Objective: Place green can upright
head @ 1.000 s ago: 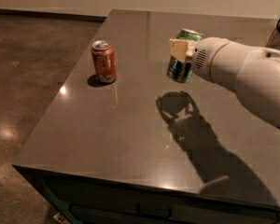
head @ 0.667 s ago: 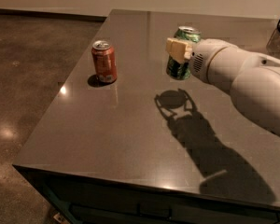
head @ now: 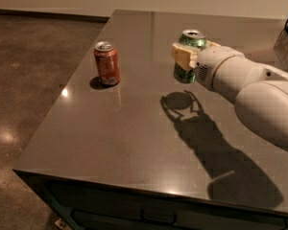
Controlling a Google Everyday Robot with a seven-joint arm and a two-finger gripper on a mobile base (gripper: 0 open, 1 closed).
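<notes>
The worktop [head: 125,138] is a dark, glossy grey slab, and its front corner shows at the lower left. An orange-red soda can [head: 107,63] stands upright directly on it near the left edge, with a small shadow at its base. The gripper [head: 191,56] hangs above the far middle part and clamps the green can [head: 193,36]. This can is clear of the surface, and its round shadow [head: 177,101] lies on the worktop below.
</notes>
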